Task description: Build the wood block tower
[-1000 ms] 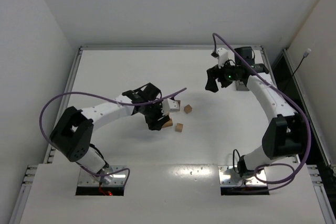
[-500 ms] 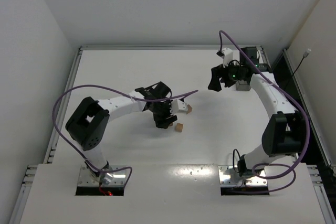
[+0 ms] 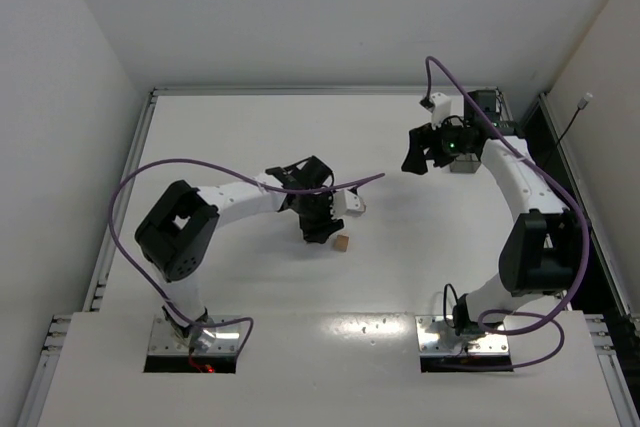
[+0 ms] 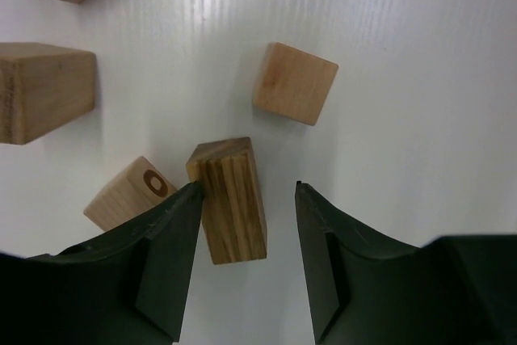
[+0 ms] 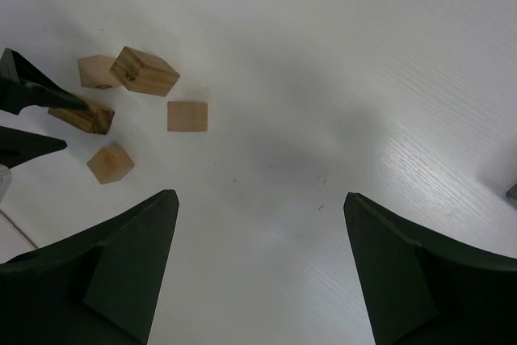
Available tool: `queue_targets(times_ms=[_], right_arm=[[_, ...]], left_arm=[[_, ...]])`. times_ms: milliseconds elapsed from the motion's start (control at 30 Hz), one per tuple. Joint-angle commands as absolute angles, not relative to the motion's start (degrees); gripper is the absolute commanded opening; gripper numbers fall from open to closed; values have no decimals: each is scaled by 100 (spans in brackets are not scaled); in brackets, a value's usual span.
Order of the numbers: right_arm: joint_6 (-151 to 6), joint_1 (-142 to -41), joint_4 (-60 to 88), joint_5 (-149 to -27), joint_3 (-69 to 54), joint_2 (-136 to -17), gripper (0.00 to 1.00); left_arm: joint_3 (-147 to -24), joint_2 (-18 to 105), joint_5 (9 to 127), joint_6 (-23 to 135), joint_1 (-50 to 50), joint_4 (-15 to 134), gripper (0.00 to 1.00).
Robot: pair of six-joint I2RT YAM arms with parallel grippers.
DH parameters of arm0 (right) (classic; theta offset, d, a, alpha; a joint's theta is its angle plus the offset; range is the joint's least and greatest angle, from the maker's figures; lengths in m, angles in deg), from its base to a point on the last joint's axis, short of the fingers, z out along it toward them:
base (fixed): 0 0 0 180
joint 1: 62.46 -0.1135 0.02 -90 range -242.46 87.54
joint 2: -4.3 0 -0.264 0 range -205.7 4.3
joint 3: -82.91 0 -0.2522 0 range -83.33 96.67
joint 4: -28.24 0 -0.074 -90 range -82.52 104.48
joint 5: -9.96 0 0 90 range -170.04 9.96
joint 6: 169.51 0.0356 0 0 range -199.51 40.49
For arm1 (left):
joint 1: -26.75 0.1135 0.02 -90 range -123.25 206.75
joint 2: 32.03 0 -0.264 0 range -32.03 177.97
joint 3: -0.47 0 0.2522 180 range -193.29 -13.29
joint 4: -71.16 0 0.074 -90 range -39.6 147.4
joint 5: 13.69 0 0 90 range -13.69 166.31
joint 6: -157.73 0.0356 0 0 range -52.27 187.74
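Observation:
Several tan wood blocks lie loose on the white table; no tower shows. In the left wrist view, a longer grained block (image 4: 232,202) lies between my left gripper's (image 4: 248,191) open jaws, against the left finger and clear of the right one. A cube (image 4: 295,83) lies just beyond it, a block marked "O" (image 4: 129,193) to its left, and a bigger block (image 4: 40,90) further left. From above, the left gripper (image 3: 316,226) hides most blocks; one cube (image 3: 342,243) shows. My right gripper (image 3: 418,153) is open and empty, high above the table (image 5: 323,78); it sees the block cluster (image 5: 187,116).
The table's raised rim (image 3: 320,91) runs along the back and sides. The left arm's purple cable (image 3: 360,183) hangs over the blocks. White walls close in on the left and the back.
My left gripper has moved right over the block cluster and now straddles the longer block, hiding all but one cube from above. My right gripper has drawn slightly back and right.

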State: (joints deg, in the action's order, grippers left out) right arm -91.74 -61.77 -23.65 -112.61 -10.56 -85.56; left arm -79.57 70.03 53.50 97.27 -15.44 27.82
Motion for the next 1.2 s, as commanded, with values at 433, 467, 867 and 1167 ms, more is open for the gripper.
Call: queue_targets(times_ms=[433, 467, 867, 1167], right_arm=[[-9393, -6087, -2437, -11528, -889, -8570, 79], [-9393, -6087, -2437, -11528, -837, -8570, 79], [-10516, -6579, -3225, -13135, -767, -8437, 78], [-11889, -7308, -4502, -14507, -196, -9009, 73]], left_arm=[[-7736, 7318, 5460, 9814, -1596, 2840, 29], [-7675, 7317, 5512, 9814, -1596, 2840, 25], [-7568, 5639, 3819, 8516, -886, 3358, 0], [-7754, 5296, 2402, 6143, 135, 4957, 0]])
